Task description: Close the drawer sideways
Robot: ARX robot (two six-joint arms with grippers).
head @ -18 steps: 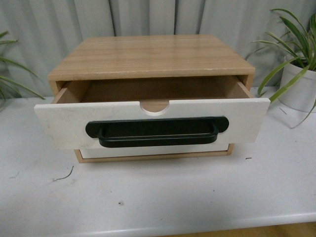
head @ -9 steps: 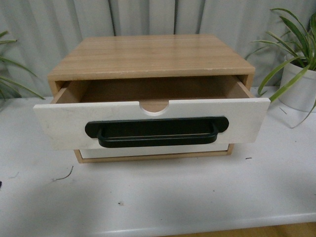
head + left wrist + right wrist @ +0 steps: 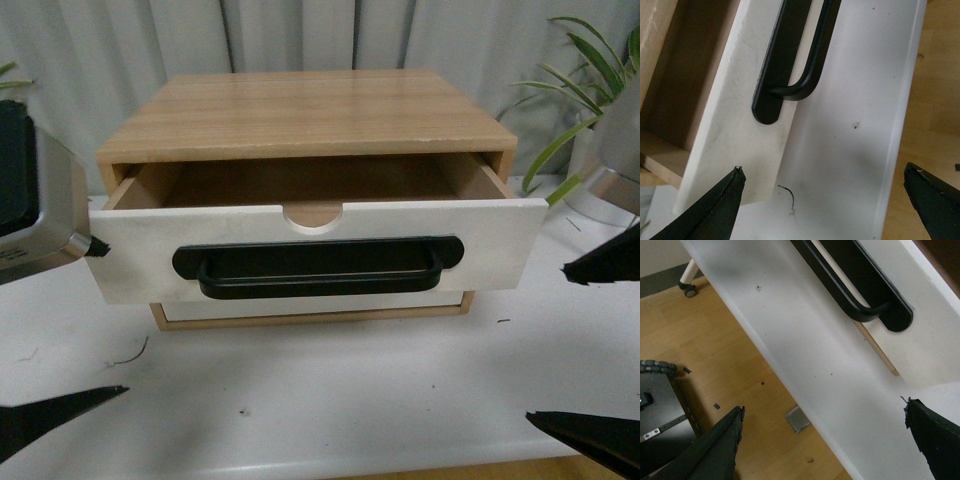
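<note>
Drawer (image 3: 420, 222) sits in the top slot of a wood box (image 3: 305, 112), pulled well out toward the camera, with the brown inside open to view. Its white front has a half-round notch in the top edge and a long black handle (image 3: 318, 268) running across the middle. A plain white front (image 3: 300, 304) below it sits flush in the box frame. The box stands on a white table (image 3: 350, 395), approx. centred between the arms.

L gripper (image 3: 112, 320) is at the drawer's left end, fingers spread wide apart with nothing between them. In front view the upper fingertip (image 3: 97, 247) overlaps the left edge of the white front, but contact or a small gap – can't tell. The lower finger is out over the table near its front edge. L wrist view shows the same: one tip over the end of the front, near its corner, the other well off past the table edge, with the handle's end between and beyond them.

R gripper (image 3: 548, 344) is also wide open and empty, just off the drawer's right end and apart from it. R wrist view shows the handle's other end, the table edge and wood floor below.

A thin scrap of wire (image 3: 130, 354) lies on the table front-left of the box. A plant (image 3: 590, 70) stands at far right, behind the R arm.
</note>
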